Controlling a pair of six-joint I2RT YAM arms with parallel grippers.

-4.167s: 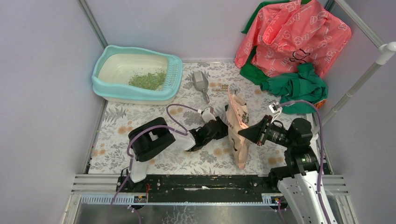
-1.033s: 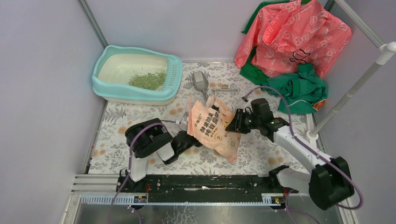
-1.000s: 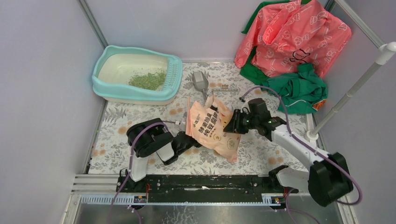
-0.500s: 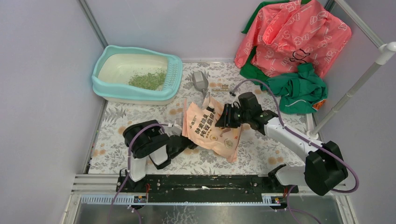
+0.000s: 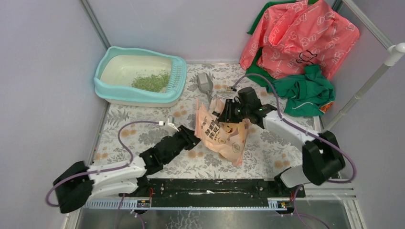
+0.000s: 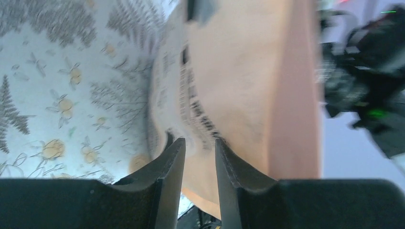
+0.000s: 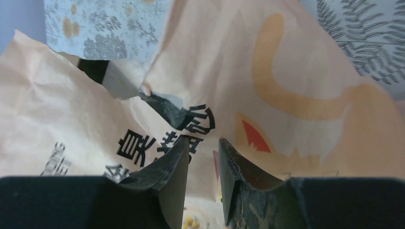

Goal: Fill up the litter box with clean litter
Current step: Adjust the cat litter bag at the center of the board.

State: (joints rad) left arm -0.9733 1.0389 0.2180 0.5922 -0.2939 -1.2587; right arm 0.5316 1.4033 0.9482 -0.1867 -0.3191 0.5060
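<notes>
— Where is the clean litter?
— Heaped green inside the litter box, toward its slotted end. Right of the box and nearer you, the printed bag sits crumpled on the surface.
— And your hands?
— Your left hand is open at the bag's box-side edge; your right hand is open at its top.

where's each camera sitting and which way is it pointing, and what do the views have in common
Top external: above and behind the bases, looking down and forward over the table, litter box and bag; both arms show, left end effector and right end effector on the bag.
Left wrist: on the left arm, looking along its fingers at the bag's edge beyond them; right arm blurred beyond.
Right wrist: on the right arm, looking along its fingers at the bag's printed face.
Shared: all three see the bag.
</notes>
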